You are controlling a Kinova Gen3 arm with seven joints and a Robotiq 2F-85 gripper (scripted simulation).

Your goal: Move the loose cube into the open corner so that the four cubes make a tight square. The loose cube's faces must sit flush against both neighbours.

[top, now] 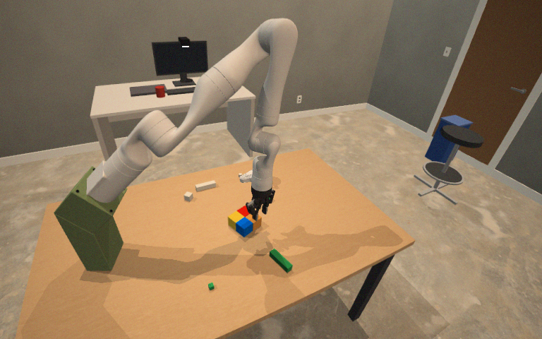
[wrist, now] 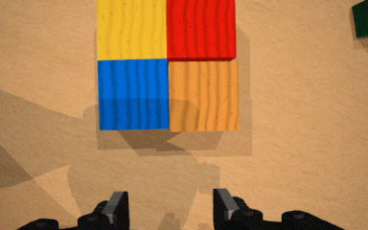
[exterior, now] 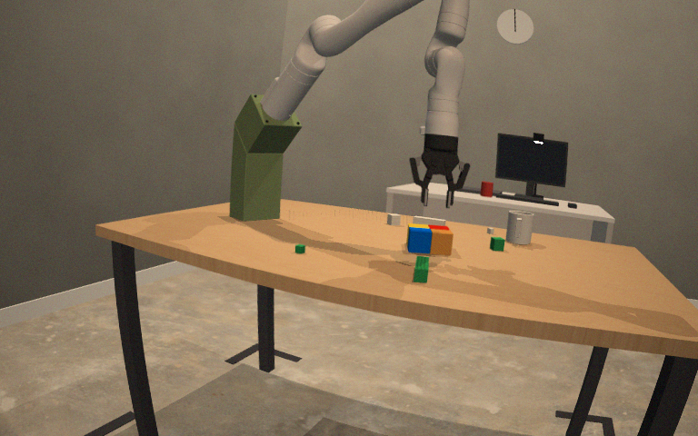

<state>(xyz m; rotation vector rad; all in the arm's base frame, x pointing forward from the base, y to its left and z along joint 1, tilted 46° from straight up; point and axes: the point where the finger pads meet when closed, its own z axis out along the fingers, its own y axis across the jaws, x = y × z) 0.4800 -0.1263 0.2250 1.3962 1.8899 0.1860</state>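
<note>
Orange cube (top: 257, 223) (exterior: 441, 242) (wrist: 211, 96) with wavy grain.

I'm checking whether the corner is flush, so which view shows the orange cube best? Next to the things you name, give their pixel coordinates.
The wrist view: it shows the whole top of the orange cube (top: 257, 223) (exterior: 441, 242) (wrist: 203, 96) and a thin line at the red cube (top: 243, 210) (exterior: 439, 227) (wrist: 201, 30). The top view hides part behind the pincer (top: 260, 213) (exterior: 436, 204) (wrist: 171, 206); the exterior shows mainly one side.
</note>
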